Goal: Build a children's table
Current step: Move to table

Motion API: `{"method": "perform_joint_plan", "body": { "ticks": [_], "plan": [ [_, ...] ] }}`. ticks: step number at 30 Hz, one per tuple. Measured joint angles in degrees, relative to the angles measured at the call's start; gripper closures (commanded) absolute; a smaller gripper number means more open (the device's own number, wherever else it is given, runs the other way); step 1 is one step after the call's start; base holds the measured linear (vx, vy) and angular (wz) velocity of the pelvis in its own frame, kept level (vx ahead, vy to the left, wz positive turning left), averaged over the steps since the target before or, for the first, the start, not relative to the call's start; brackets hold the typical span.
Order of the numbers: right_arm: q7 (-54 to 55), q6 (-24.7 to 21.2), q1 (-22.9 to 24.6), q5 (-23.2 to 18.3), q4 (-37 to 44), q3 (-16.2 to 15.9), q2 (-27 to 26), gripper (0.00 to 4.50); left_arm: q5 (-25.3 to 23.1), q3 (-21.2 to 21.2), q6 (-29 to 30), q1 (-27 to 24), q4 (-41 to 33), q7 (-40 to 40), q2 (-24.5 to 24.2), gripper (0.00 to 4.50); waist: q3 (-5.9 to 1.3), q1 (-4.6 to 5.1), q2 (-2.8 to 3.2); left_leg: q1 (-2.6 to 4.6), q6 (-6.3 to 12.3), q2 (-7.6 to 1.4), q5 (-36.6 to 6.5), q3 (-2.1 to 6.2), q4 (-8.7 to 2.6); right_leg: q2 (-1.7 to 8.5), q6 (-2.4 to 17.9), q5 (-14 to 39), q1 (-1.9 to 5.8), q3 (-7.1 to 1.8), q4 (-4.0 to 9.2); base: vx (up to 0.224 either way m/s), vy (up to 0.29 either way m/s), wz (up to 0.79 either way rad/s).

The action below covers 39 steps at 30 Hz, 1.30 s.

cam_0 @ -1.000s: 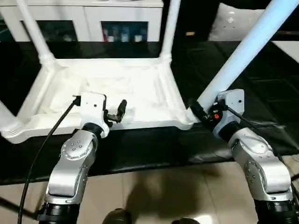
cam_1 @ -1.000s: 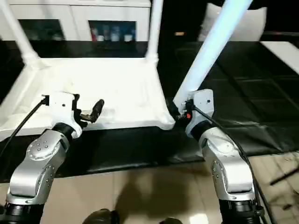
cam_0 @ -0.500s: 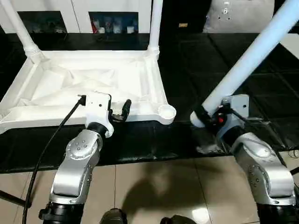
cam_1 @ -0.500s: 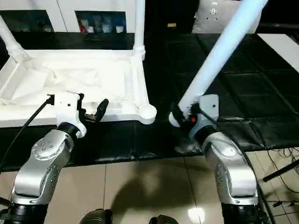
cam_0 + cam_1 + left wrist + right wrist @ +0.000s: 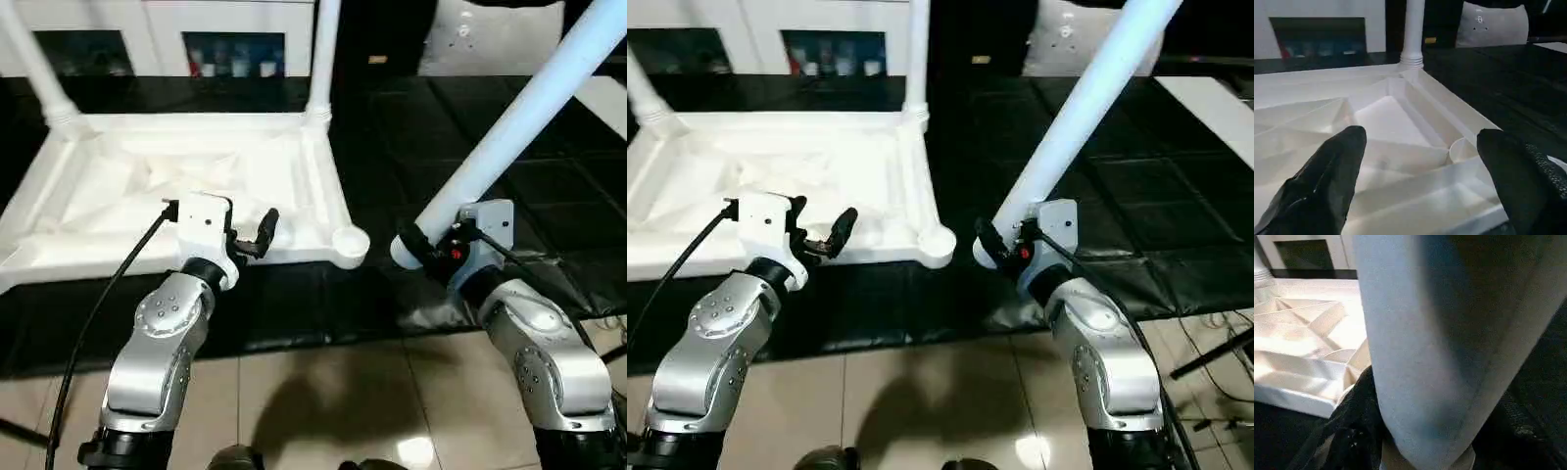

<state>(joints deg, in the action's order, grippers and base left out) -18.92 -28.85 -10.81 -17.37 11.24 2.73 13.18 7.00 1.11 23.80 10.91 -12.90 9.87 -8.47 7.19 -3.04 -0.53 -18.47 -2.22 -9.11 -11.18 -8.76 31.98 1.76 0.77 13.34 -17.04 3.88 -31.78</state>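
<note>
The children's table top [image 5: 186, 176] lies upside down on a black mat, ribbed side up. Two white legs stand in its far corners, one on the left [image 5: 34, 59] and one on the right [image 5: 323, 49]. The near right corner socket [image 5: 350, 240] is empty. My right gripper [image 5: 423, 247] is shut on the thick end of a third leg [image 5: 519, 117], which slants up to the right, its end a little to the right of that socket. My left gripper [image 5: 257, 235] hangs open over the top's near edge, its fingers [image 5: 1327, 181] wide apart with nothing between them.
A white cabinet with glass doors [image 5: 235, 29] stands behind the table top. The black mat [image 5: 421, 137] stretches to the right. A pale cushion [image 5: 480, 34] rests at the back right. Beige tiled floor [image 5: 323, 392] lies in front, with cables [image 5: 1215, 323] at the right.
My right gripper has drawn the leg's end off the near right corner, to the right, and the socket now shows empty. The left gripper has stayed open over the near edge.
</note>
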Motion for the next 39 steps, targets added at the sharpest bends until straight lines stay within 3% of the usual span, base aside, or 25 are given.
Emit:
{"method": "perform_joint_plan", "body": {
  "ticks": [3,6,8,9,10,11,12,13,14,15,16,17,18,19,20,21,22,23,24,26,28,31,33,36,39],
  "plan": [
    [-0.07,-0.01,0.00,0.00,0.00,-0.03,0.19,2.56,0.01,0.00,0.00,0.00,0.00,0.05,-0.01,0.36,-0.09,-0.31,-0.01,0.09,0.49,0.13,-0.63,-0.33,-0.13,0.13,0.17,0.36,0.20,-0.15,0.13,0.126,0.012,0.00],
    [-0.25,-0.02,-0.01,0.02,0.00,-0.19,0.47,2.56,0.01,-0.01,0.00,0.01,0.00,0.07,-0.01,0.36,-0.45,-0.71,0.09,-0.53,0.83,0.27,-1.68,-0.12,0.19,0.11,0.07,1.39,0.22,-0.11,0.07,0.153,0.000,0.05],
    [-0.32,-0.04,-0.01,0.03,0.00,-0.36,0.47,2.56,0.00,-0.03,0.01,0.03,0.00,0.08,-0.08,0.36,-0.68,-0.34,0.10,-0.37,1.46,0.55,-2.76,0.48,0.89,0.15,-0.21,2.37,0.07,-0.17,-1.32,0.177,-0.007,0.12],
    [-0.38,-0.15,-0.32,0.04,-0.03,-0.86,0.42,2.56,-0.01,-0.06,0.04,-0.08,0.00,0.09,-0.27,0.36,-0.81,0.09,-0.16,0.10,1.14,0.90,-3.43,0.88,1.30,0.84,0.26,3.46,-1.59,-0.11,-4.39,0.175,-0.014,0.14],
    [-0.51,-0.24,-0.59,0.01,0.02,-1.35,0.31,2.56,-0.02,-0.28,0.06,-0.15,0.08,0.08,-0.47,0.36,-0.92,0.64,-0.36,0.59,1.26,1.18,-4.16,1.07,1.85,1.54,-0.03,3.90,-3.44,-0.18,-8.44,0.127,-0.043,0.11],
    [-0.56,-0.27,-0.44,0.02,0.05,-1.45,0.32,2.56,-0.03,-0.38,0.05,-0.11,0.02,0.09,-0.87,0.36,-1.07,1.04,-0.57,1.13,1.22,1.27,-4.89,1.16,2.36,1.99,-0.60,4.02,-5.17,-0.77,-10.39,0.000,0.000,0.00],
    [-0.56,-0.36,-0.38,0.01,0.06,-1.41,0.47,2.56,-0.05,-0.49,0.02,-0.02,-0.18,0.09,-0.99,0.36,-1.42,1.48,-1.55,1.64,1.42,1.82,-5.87,0.71,3.09,3.23,-0.91,3.39,-7.35,-2.11,-9.39,0.000,0.000,0.00],
    [-0.55,-0.35,-0.36,0.03,0.09,-1.23,0.72,2.56,-0.05,-0.38,-0.01,0.13,-0.29,0.12,-0.89,0.36,-1.40,1.43,-2.96,1.64,2.48,2.75,-7.11,0.18,4.44,4.12,-2.14,1.73,-7.18,-3.49,-8.29,-0.073,-0.040,0.09],
    [-0.46,-0.44,0.44,0.13,-0.08,-0.51,1.52,2.56,-0.06,0.33,0.03,-0.04,-0.24,0.21,0.25,0.36,-1.31,0.86,-2.89,1.49,6.83,2.83,-8.31,0.90,6.97,3.21,-1.11,2.87,-6.14,-3.93,-8.61,0.040,-0.068,0.07],
    [-0.41,-0.54,0.54,0.25,-0.18,-0.12,1.82,2.56,-0.02,1.56,0.04,-0.12,-0.23,0.65,0.57,0.36,-1.20,0.46,-2.79,0.44,7.90,3.47,-8.38,2.02,9.57,2.75,-0.78,2.83,-5.14,-3.92,-7.82,0.040,-0.068,0.07],
    [-0.41,-0.54,0.51,0.25,-0.16,0.08,1.78,2.56,0.00,2.11,0.05,-0.12,-0.24,0.91,0.55,0.36,-1.21,0.34,-2.76,-0.70,7.60,4.07,-8.21,2.60,11.48,2.32,-0.58,2.71,-4.08,-3.88,-6.83,0.132,-0.084,-0.13],
    [-0.45,-0.52,0.49,0.23,-0.05,0.06,1.76,2.56,-0.01,2.10,0.05,-0.03,-0.29,1.01,0.54,0.36,-1.19,0.35,-2.54,-1.73,6.45,4.56,-7.54,2.97,11.62,1.90,-0.45,2.71,-2.80,-3.56,-5.95,0.118,-0.055,-0.15],
    [-0.44,-0.44,0.44,0.23,0.02,0.10,1.78,2.56,-0.04,2.04,0.04,0.07,-0.54,1.03,0.34,0.36,-1.13,0.16,-1.57,-2.89,4.27,4.45,-6.19,3.01,9.89,1.11,-0.02,2.81,-1.32,-2.68,-4.94,0.118,-0.055,-0.15],
    [-0.45,-0.42,0.40,0.23,0.05,0.10,1.80,2.56,-0.04,1.98,0.03,0.08,-0.81,1.02,0.22,0.36,-1.14,0.15,-0.17,-3.77,3.57,3.77,-4.69,3.11,7.10,-0.01,0.11,3.04,-0.28,-1.69,-4.38,0.125,-0.009,-0.05],
    [-0.50,-0.30,0.35,0.22,0.00,0.14,1.69,2.56,0.08,1.90,0.04,0.14,-1.08,1.11,0.00,0.36,-0.99,0.13,1.65,-3.86,2.49,2.37,-0.98,3.89,5.16,-1.71,0.03,3.39,0.76,-0.58,-4.11,0.147,0.071,-0.10],
    [-0.69,-0.32,0.44,0.18,-0.09,-0.50,1.08,2.56,0.16,1.53,0.37,-0.13,-1.00,1.23,-0.53,0.36,-0.95,0.45,1.62,-3.84,2.47,2.23,-1.54,3.89,5.63,-1.36,0.25,3.75,0.79,-0.02,-4.10,0.147,0.071,-0.10],
    [-1.27,-0.32,0.07,-0.26,-0.02,-1.25,0.75,2.56,0.25,1.04,0.75,-0.11,-0.96,1.55,-1.20,0.36,-1.08,0.85,1.35,-4.13,3.01,2.65,-1.85,3.94,5.58,-1.04,1.04,3.95,-0.16,-0.08,-5.27,0.153,0.099,-0.01],
    [-1.80,-0.09,-0.18,-0.93,0.07,-1.43,0.42,2.56,0.34,0.70,1.01,-0.06,-0.66,2.45,-2.33,0.36,-1.18,0.97,1.14,-4.36,2.98,3.20,-1.66,3.87,5.82,-0.33,0.84,3.76,-1.65,-0.57,-6.91,0.129,0.051,0.07],
    [-2.11,0.37,-0.12,-1.29,0.06,-1.18,0.40,2.56,0.42,0.70,1.06,0.11,-0.55,3.41,-3.23,0.36,-1.25,0.99,1.10,-4.53,3.01,3.62,-1.69,3.96,6.01,-0.09,-0.71,3.15,-2.71,-1.94,-7.78,0.129,0.051,0.07],
    [-3.09,0.66,-0.18,-2.61,0.07,-0.37,0.71,2.56,1.94,0.09,1.10,1.02,-0.05,6.76,-5.20,0.36,-1.55,0.85,0.46,-5.01,2.87,5.00,-1.61,4.22,6.07,1.49,-3.83,2.85,-4.41,-4.52,-6.76,0.024,0.029,0.01],
    [-4.60,0.72,-0.14,-3.94,0.05,0.76,1.26,2.56,4.24,0.18,1.41,2.62,0.67,11.22,-7.15,0.36,-1.74,0.66,0.22,-5.90,2.59,5.26,-1.14,3.91,5.55,1.61,-3.76,2.81,-4.97,-4.63,-7.40,0.000,0.000,0.00],
    [-5.80,0.93,-0.06,-4.20,0.03,1.19,2.79,2.56,6.29,0.42,2.22,3.59,0.78,16.63,-10.40,0.36,-1.73,0.88,0.24,-5.52,2.31,4.90,-0.67,3.79,4.35,1.48,-3.26,1.80,-4.74,-4.27,-6.33,0.000,0.000,0.00],
    [-7.43,1.98,-0.09,-3.59,-0.04,0.78,3.97,2.56,7.06,1.06,2.25,3.58,0.82,21.58,-14.14,0.53,-1.62,1.08,0.47,-5.46,2.07,4.09,-0.36,3.42,4.20,1.37,-2.20,1.49,-4.17,-3.47,-5.48,-0.072,-0.010,0.07],
    [-10.23,0.72,-0.26,-5.06,-0.04,-0.28,4.23,2.56,8.02,2.70,2.21,3.32,0.84,28.57,-18.53,0.77,-1.51,0.88,0.55,-4.90,2.10,3.16,-0.01,2.11,3.93,1.51,-1.51,1.23,-3.57,-3.11,-5.26,-0.076,-0.009,0.13],
    [-12.24,1.05,-0.25,-5.28,-0.11,-1.36,4.80,2.56,9.01,5.25,2.50,3.06,0.65,34.71,-22.02,1.16,-1.37,0.02,0.65,-4.59,2.09,3.10,0.00,1.24,3.58,1.97,-1.24,1.06,-3.50,-3.20,-5.24,-0.064,0.007,0.06]
  ]
}}
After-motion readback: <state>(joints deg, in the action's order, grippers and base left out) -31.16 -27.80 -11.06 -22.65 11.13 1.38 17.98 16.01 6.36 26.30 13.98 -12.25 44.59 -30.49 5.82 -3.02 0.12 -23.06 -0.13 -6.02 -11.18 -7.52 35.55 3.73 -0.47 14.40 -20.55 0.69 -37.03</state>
